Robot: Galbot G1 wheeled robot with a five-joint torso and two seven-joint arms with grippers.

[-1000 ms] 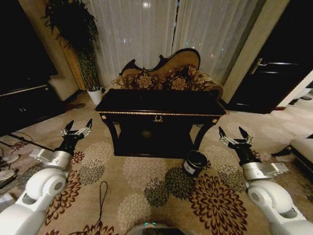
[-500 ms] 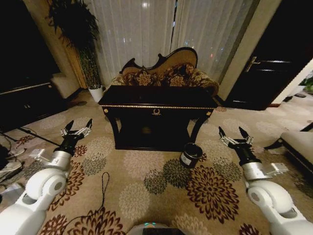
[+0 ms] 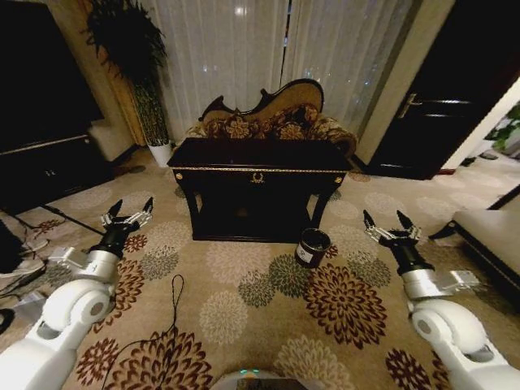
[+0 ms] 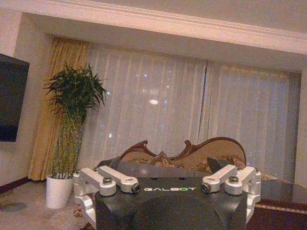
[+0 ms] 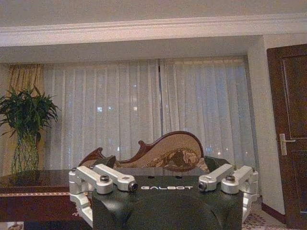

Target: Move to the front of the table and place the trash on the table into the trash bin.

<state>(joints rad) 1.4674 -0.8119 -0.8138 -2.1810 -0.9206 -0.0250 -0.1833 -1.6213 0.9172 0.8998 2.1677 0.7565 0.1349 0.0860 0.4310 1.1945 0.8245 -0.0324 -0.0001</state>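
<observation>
From the head camera, the desk (image 3: 257, 156) stood square ahead, dark and glossy, gold trim along its front edge and a gold emblem at the centre. No scraps could be made out on its dark top from here. The trash bin (image 3: 311, 247) sat on the flowered carpet (image 3: 244, 301) just in front of the desk, off its right front leg, tilted a little, white label facing out. Behind the desk was a carved sofa (image 3: 268, 118), and behind that pale curtains (image 3: 244, 57). A potted plant (image 3: 130, 65) rose beyond the desk's left end. The left gripper (image 3: 127, 210) hung in the air well short of the desk's left end, fingers spread apart, nothing between them. The right gripper (image 3: 390, 223) hovered out past the bin, short of the desk's right end, fingers likewise apart and empty.

Left wrist camera: the left gripper's housing sat low in shot, the fingers' dark tips in view. The desk (image 4: 283, 191) showed as a dark top beyond it, the sofa behind the desk.

Right wrist camera: the same pose on the right arm. The desk (image 5: 33, 184) showed with its gold trim, the sofa beyond it, and a dark door (image 5: 288, 139) off past the desk's right end.
</observation>
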